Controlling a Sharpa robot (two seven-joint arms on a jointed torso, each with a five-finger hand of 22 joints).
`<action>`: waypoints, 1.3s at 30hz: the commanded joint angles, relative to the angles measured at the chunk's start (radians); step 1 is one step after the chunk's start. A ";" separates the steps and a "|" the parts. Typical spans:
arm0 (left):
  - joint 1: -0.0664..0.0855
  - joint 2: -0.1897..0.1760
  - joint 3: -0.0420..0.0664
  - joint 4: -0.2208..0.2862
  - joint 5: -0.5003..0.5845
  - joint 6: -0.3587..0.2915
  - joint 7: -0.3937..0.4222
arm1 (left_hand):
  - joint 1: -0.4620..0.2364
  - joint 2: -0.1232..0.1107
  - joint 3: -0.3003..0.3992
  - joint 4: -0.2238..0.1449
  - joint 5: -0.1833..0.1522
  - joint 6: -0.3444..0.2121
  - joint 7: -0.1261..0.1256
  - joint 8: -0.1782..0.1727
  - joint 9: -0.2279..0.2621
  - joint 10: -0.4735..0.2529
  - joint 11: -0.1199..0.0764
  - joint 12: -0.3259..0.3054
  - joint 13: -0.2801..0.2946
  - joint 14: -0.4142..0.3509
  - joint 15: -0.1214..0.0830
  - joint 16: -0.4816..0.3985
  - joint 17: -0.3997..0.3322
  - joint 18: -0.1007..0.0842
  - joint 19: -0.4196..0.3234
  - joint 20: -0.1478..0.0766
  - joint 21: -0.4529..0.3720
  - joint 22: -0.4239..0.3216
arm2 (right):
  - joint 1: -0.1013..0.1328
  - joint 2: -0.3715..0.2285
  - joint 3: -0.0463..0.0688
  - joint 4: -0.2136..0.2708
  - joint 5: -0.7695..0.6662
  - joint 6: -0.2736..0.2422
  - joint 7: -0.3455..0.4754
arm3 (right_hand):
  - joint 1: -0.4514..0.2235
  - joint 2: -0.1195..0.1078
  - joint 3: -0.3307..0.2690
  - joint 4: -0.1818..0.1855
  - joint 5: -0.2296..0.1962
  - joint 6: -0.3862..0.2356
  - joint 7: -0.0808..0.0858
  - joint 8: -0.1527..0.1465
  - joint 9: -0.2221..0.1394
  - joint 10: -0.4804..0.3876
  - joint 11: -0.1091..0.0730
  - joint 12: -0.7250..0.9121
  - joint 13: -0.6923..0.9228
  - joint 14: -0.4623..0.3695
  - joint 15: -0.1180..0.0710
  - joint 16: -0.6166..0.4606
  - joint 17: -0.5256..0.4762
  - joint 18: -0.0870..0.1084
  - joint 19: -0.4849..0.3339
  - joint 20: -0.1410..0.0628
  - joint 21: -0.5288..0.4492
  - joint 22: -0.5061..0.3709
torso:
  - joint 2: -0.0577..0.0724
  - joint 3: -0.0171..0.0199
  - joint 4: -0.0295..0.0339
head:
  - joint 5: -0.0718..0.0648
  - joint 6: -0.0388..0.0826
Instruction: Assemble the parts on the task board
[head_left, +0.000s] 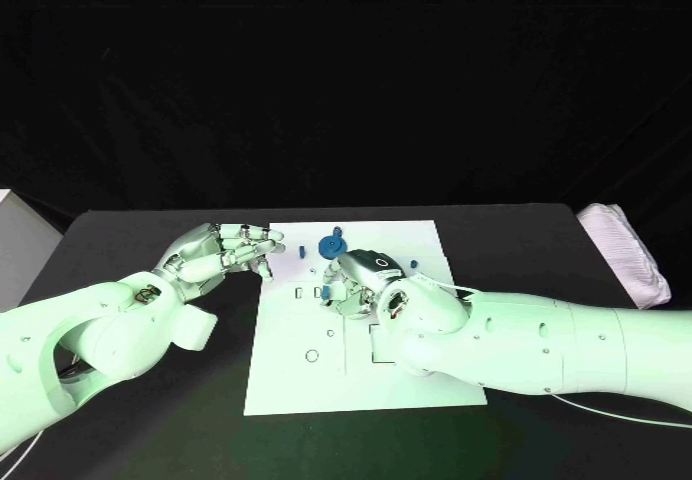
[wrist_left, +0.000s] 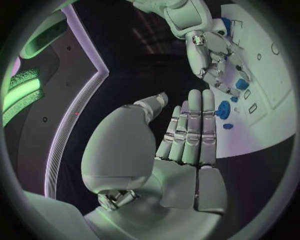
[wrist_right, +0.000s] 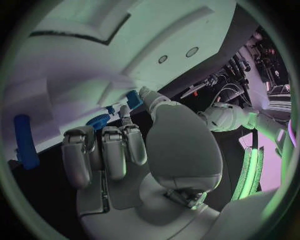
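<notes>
Keep the right hand (head_left: 361, 275) low over the task board (head_left: 418, 240); whether it grips a blue part (head_left: 333, 245) is unclear. Left hand (head_left: 224, 253) hovers empty, fingers apart.

Black table (head_left: 144, 250): white board (head_left: 361, 385) lies flat at centre. Pale folded cloth (head_left: 627, 250) lies at 3 o'clock, near the edge.

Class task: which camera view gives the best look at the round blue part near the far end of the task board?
The head view: the round blue part sits unobstructed on the task board, between both hands. In the left wrist view it lies partly behind the left hand's fingers. In the right wrist view, a blue disc peeks above the fingers.
</notes>
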 joint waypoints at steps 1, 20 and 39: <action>0.001 0.002 0.000 0.000 -0.007 0.020 0.001 | -0.004 0.002 0.001 -0.002 -0.005 -0.009 -0.001 -0.005 0.001 -0.007 -0.002 0.002 0.001 -0.007 0.002 0.007 0.000 0.012 -0.008 0.000 0.005 0.002 | -0.001 -0.005 0.000 0.010 -0.011 -0.024 0.009 | 0.010 -0.006 -0.020 0.006 -0.008 -0.011 0.001 -0.008 -0.003 0.006 0.011 -0.008 0.166 0.094 0.011 -0.006 0.219 -0.007 0.105 0.009 0.004 0.263 | 0.000 0.0000 0.0005 | 0.000 0.000; 0.040 0.122 -0.001 -0.143 -0.299 0.060 -0.307 | -0.083 0.026 -0.080 0.119 0.001 0.030 -0.069 0.179 0.119 -0.004 -0.082 0.669 0.463 0.245 -0.064 0.625 0.510 -0.028 0.181 -0.052 0.384 0.370 | 0.096 -0.199 0.014 0.151 0.517 -0.048 0.337 | 0.139 0.047 -0.187 0.088 0.076 -0.001 0.003 -0.020 -0.019 0.001 0.013 -0.008 0.160 0.093 0.013 -0.008 0.216 0.001 0.090 0.012 -0.026 0.242 | -0.027 0.0084 -0.0134 | 0.027 -0.006; 0.165 0.391 -0.049 -0.388 -0.746 0.372 -0.749 | -0.162 0.027 -0.084 0.192 -0.002 -0.042 -0.094 0.403 0.346 -0.056 -0.099 0.944 0.640 0.349 -0.079 0.803 0.723 -0.059 0.279 -0.065 0.534 0.566 | 0.178 -0.340 0.014 0.084 0.836 0.010 0.393 | 0.137 0.049 -0.187 0.091 0.082 0.005 0.003 -0.017 -0.019 0.001 0.013 -0.008 0.159 0.093 0.013 -0.007 0.218 0.002 0.088 0.012 -0.028 0.241 | -0.056 0.0222 -0.0171 | 0.067 -0.030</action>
